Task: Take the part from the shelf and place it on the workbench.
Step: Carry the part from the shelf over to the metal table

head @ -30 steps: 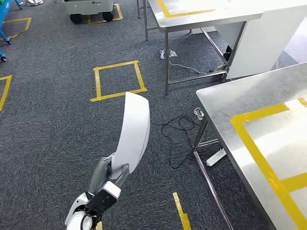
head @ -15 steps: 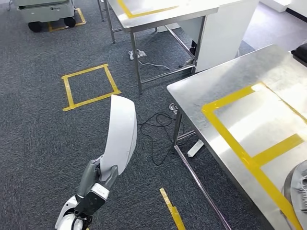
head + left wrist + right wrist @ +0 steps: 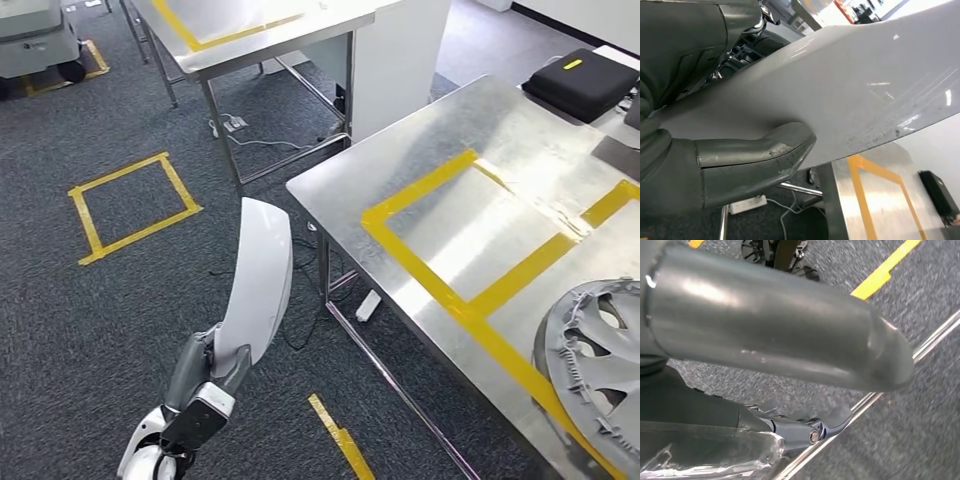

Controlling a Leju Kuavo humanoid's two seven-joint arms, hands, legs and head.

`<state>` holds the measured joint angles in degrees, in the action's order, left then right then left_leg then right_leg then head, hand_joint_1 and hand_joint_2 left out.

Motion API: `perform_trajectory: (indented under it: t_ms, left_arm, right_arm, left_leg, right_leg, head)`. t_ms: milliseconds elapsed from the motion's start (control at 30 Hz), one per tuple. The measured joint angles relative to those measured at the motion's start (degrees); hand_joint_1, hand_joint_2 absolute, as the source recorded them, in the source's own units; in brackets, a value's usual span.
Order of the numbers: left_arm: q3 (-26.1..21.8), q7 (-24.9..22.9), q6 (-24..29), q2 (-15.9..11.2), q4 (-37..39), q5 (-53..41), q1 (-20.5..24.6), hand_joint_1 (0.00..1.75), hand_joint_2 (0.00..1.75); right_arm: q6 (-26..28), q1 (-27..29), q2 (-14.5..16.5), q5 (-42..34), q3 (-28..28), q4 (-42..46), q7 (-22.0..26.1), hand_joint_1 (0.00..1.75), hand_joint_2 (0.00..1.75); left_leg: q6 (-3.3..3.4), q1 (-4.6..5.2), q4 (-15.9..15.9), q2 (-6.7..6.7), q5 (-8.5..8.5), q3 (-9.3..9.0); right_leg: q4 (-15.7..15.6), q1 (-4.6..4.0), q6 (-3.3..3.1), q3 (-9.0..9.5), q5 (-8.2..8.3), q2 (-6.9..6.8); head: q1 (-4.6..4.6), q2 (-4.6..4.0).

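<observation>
1. Gripping the white curved part [image 3: 260, 280] by its lower end with the left hand [image 3: 207, 375]; thumb [image 3: 753, 157] pressed flat on one face, dark fingers [image 3: 749, 47] behind the other face.
2. Holding the part upright and slightly tilted, above the grey carpet [image 3: 90, 330], to the left of the steel worktop [image 3: 423, 150] and apart from it, not yet over its surface.
3. Showing the right hand [image 3: 783, 330] close up, thick grey thumb across the view, darker fingers [image 3: 817, 427] below it, carpet and a metal bar behind; cannot tell whether open or closed.
4. Carrying yellow tape lines [image 3: 453, 300] on the worktop; bearing a grey wheel cover [image 3: 596, 355] at its near right and a black case [image 3: 577, 80] at its far right.
5. Lying on the carpet: a yellow tape square [image 3: 132, 205], a short yellow tape strip [image 3: 340, 440], black cables [image 3: 302, 300] and a white power strip [image 3: 368, 305] under the worktop's edge.
6. Standing further back: a second steel table [image 3: 249, 30] with yellow tape.
</observation>
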<state>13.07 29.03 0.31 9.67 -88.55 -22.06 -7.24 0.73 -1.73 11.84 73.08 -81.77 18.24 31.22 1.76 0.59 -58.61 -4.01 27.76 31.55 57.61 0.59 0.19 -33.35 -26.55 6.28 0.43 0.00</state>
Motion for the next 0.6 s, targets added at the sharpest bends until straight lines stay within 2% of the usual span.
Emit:
perform_trajectory:
  t_ms: [33,100,133,167,233,267,300,333,367,400,467,500,533,567,600]
  left_arm:
    - [0.0,-0.2,0.2,0.1,0.0,0.0,0.1,1.75,1.75]
    - [0.0,-0.4,0.4,0.3,0.0,0.0,0.5,1.75,1.75]
    - [0.0,-0.6,0.4,0.5,0.0,0.0,0.8,1.75,1.75]
    - [0.0,-0.7,0.4,0.7,0.0,0.0,1.0,1.75,1.75]
    - [-0.1,-1.1,0.4,0.9,0.0,0.0,1.2,1.75,1.75]
    - [-0.2,-1.3,0.4,0.9,0.0,0.0,1.3,1.75,1.75]
    - [-0.3,-1.5,0.4,0.9,0.2,0.0,1.3,1.75,1.75]
    - [-0.4,-1.6,0.4,0.9,0.3,0.0,1.5,1.75,1.75]
    - [-0.6,-1.6,0.4,0.9,0.5,0.0,1.8,1.75,1.75]
    - [-0.8,-1.6,0.4,0.8,0.8,0.0,2.0,1.75,1.75]
    - [-1.4,-1.6,0.4,0.7,1.3,0.0,2.7,1.75,1.75]
    - [-1.6,-1.7,0.4,0.6,1.5,0.0,3.0,1.75,1.75]
    - [-1.8,-1.7,0.4,0.5,1.8,0.0,3.3,1.75,1.75]
    - [-2.0,-1.7,0.4,0.4,2.0,0.1,3.6,1.75,1.75]
    - [-2.2,-1.7,0.4,0.4,2.3,0.1,3.8,1.75,1.75]
  right_arm:
    - [-0.1,0.0,-0.1,0.0,0.0,0.0,0.0,0.0,0.0]
    - [-0.2,0.3,-0.3,0.2,0.0,-0.1,0.0,0.0,0.0]
    - [-0.2,0.4,-0.4,0.2,0.0,-0.2,0.0,0.0,0.0]
    - [-0.2,0.4,-0.6,0.3,0.0,-0.2,0.0,0.0,0.0]
    - [-0.2,0.2,-0.9,0.4,0.0,-0.3,0.1,0.0,0.0]
    - [-0.2,0.0,-1.1,0.5,0.0,-0.3,0.1,0.0,0.0]
    - [-0.2,-0.1,-1.2,0.6,0.0,-0.3,0.1,0.0,0.0]
    - [-0.3,-0.1,-1.4,0.7,0.0,-0.4,0.1,0.0,0.0]
    - [-0.3,0.0,-1.5,0.8,0.0,-0.4,0.1,0.0,0.0]
    - [-0.3,0.1,-1.7,0.9,0.0,-0.5,0.1,0.0,0.0]
    - [-0.3,0.1,-2.0,1.1,0.0,-0.6,0.1,0.0,0.0]
    - [-0.3,0.0,-2.0,1.2,0.0,-0.6,0.1,0.0,0.0]
    - [-0.3,-0.1,-2.1,1.3,0.1,-0.7,0.1,0.0,0.0]
    - [-0.3,-0.1,-2.1,1.4,0.1,-0.8,0.1,0.0,0.0]
    - [-0.3,-0.1,-2.1,1.4,0.1,-0.8,0.1,0.0,0.0]
  left_leg:
    - [0.15,0.03,1.2,-0.49,-0.08,-0.52]
    - [0.17,0.04,1.9,0.27,-0.06,-0.75]
    - [0.17,-0.08,2.3,0.94,-0.3,-0.86]
    - [0.26,-0.2,2.8,1.66,-0.56,-0.97]
    - [0.46,-0.25,3.4,3.47,-0.9,-1.1]
    - [0.57,-0.17,3.4,4.3,-0.9,-1.03]
    - [0.59,-0.1,3.3,5.18,-0.9,-0.97]
    - [0.58,-0.07,3.3,5.99,-0.89,-0.91]
    - [0.53,-0.07,3.3,6.74,-0.86,-0.87]
    - [0.45,-0.09,3.3,7.46,-0.81,-0.87]
    - [0.03,0.01,3.1,8.66,-0.61,-0.94]
    - [-0.28,0.15,2.9,9.13,-0.49,-0.95]
    - [-0.59,0.3,2.8,9.52,-0.43,-0.96]
    - [-0.86,0.44,2.7,9.89,-0.41,-0.97]
    - [-1.08,0.41,2.6,10.3,-0.37,-1.02]
  right_leg:
    - [0.0,0.09,0.25,-0.24,0.15,0.62]
    - [-0.2,0.22,0.93,-0.76,0.51,1.74]
    - [0.0,0.14,1.2,-1.14,0.31,1.09]
    - [1.1,0.03,1.4,-1.83,-0.48,-0.34]
    - [6.6,-0.07,1.7,-4.45,-3.78,-4.28]
    - [10.1,0.02,1.9,-5.99,-5.57,-5.35]
    - [13.1,0.1,2.14,-7.24,-6.8,-5.84]
    - [14.6,0.18,2.36,-7.78,-7.15,-6.03]
    - [14.2,0.25,2.55,-7.31,-6.5,-6.22]
    - [11.8,0.31,2.69,-5.8,-5.04,-6.56]
    - [4.1,0.28,2.77,-1.25,-2.1,-8.41]
    - [1.2,0.2,2.53,0.45,-1.33,-9.19]
    - [-0.4,0.11,2.19,1.33,-1.15,-9.68]
    - [-0.7,-0.03,1.77,1.45,-1.31,-9.6]
    - [-0.7,0.01,1.37,1.38,-1.13,-8.97]
  head:
    - [-0.03,0.0]
    - [-0.12,0.0]
    - [-0.09,0.0]
    - [0.07,0.0]
    - [0.46,0.0]
    - [0.63,0.0]
    - [0.68,0.0]
    - [0.68,0.0]
    - [0.71,0.0]
    - [0.71,0.0]
    - [0.75,0.0]
    - [0.7,0.0]
    - [0.66,0.0]
    - [0.63,0.0]
    - [0.58,0.0]
